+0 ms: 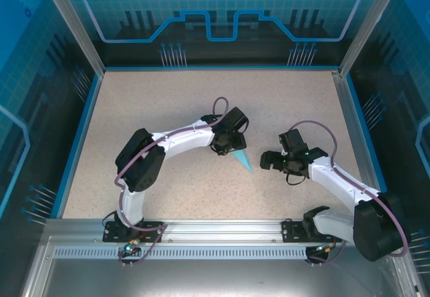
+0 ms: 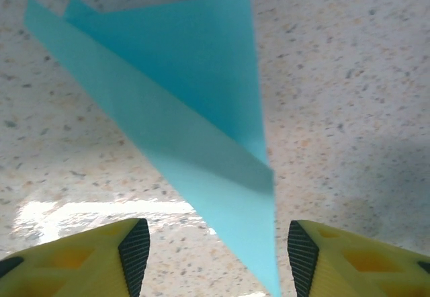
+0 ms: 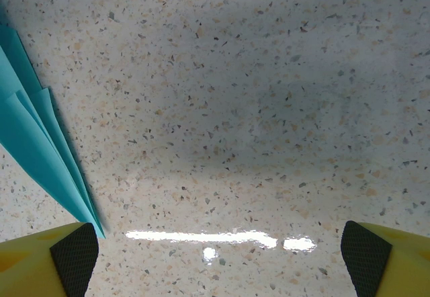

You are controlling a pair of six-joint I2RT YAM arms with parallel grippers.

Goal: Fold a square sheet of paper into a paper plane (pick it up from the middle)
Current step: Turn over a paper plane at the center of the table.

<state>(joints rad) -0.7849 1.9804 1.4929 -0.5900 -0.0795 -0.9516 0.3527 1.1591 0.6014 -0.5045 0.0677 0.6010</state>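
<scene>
The light cyan sheet of paper lies folded into a narrow pointed paper plane (image 1: 244, 160) on the speckled table, near the middle. In the left wrist view the paper plane (image 2: 195, 109) has a crease and layered flaps, and its narrow end runs down between my yellow fingers. My left gripper (image 2: 215, 253) is open just above it, and neither pad touches the paper. From above, the left gripper (image 1: 226, 146) covers the plane's far end. My right gripper (image 1: 271, 161) stands open to the plane's right, with bare table between its fingers. The plane's (image 3: 30, 146) edge shows beside the right gripper's (image 3: 215, 257) left finger.
A blue rim (image 1: 79, 142) and metal posts fence the table on the far, left and right sides. An aluminium rail (image 1: 215, 226) with both arm bases runs along the near edge. The speckled tabletop (image 1: 168, 99) stretches behind both arms.
</scene>
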